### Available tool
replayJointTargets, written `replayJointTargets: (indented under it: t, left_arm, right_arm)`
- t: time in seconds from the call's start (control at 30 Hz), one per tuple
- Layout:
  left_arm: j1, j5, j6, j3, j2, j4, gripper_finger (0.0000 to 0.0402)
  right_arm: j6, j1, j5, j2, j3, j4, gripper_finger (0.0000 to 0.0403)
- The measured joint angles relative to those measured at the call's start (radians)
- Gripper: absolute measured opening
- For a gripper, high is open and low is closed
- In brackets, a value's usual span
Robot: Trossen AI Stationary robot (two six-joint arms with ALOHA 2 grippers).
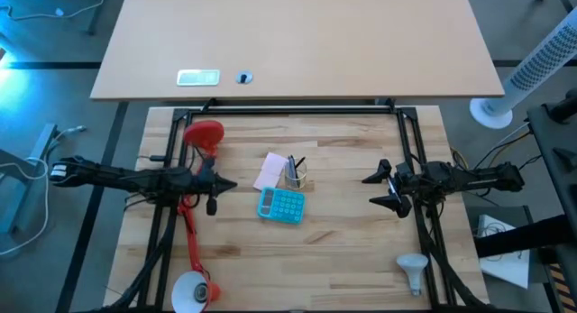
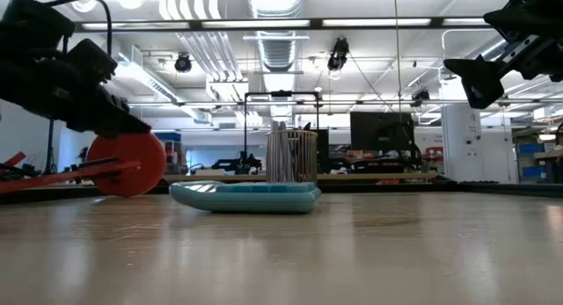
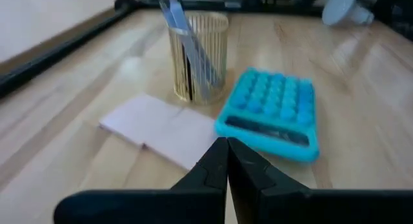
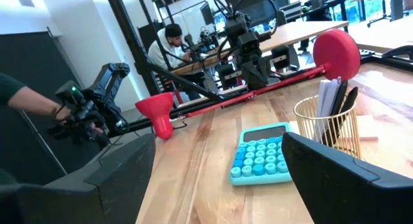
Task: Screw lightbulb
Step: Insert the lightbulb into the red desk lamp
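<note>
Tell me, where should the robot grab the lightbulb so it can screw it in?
Best guess: grip the lightbulb around its narrow neck or its wide white head, leaving the grey screw end free. It lies on its side near the table's front edge, so coming straight down from above looks easiest. The right pincer, open, is nearest.

I see left gripper [image 1: 227, 185] at 9 o'clock, fingers pressed together; right gripper [image 1: 371, 190] at 3 o'clock, fingers spread.
</note>
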Motion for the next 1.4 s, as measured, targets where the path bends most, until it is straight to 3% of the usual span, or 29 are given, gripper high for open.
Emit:
replayJointTargets:
  t: [0.13,0.33,0.43,0.53,0.67,0.8,0.9,1.07,1.2,1.4]
  left_arm:
    - [0.000,0.025,-0.193,0.001,0.000,0.242,0.0000]
    - [0.002,0.021,-0.212,0.001,0.000,0.598,0.0000]
    - [0.004,-0.007,-0.406,0.001,0.003,0.748,0.0000]
    - [0.007,-0.030,-0.556,0.062,0.012,0.729,0.0000]
    - [0.008,-0.001,-0.424,0.290,0.048,0.363,0.0000]
    - [0.009,-0.081,-0.380,0.580,0.149,-0.262,0.0000]
    - [0.009,-0.106,-0.427,0.768,0.231,-0.708,0.0000]
    - [0.010,-0.116,-0.630,0.991,0.384,-1.296,0.0000]
    - [0.017,-0.116,-0.779,1.072,0.491,-1.558,0.0000]
    - [0.017,-0.003,-0.785,1.083,0.591,-1.496,0.0001]
  right_arm:
    - [0.008,0.000,0.029,0.001,0.000,0.000,0.0334]
    - [0.067,0.000,0.053,0.001,0.000,0.000,0.0333]
    - [0.074,0.000,0.053,0.001,0.000,0.000,0.0334]
    - [0.103,0.000,0.073,0.001,0.000,0.000,0.0333]
    - [0.111,0.000,0.140,0.001,0.000,0.001,0.0333]
    - [0.112,0.000,0.185,0.001,-0.001,0.001,0.0333]
    - [0.113,0.000,0.184,0.001,-0.001,0.004,0.0333]
    - [0.113,0.000,0.184,0.001,-0.001,0.001,0.0334]
    - [0.099,0.000,0.184,0.001,-0.001,0.000,0.0333]
    - [0.097,0.000,0.184,0.001,-0.001,0.000,0.0334]
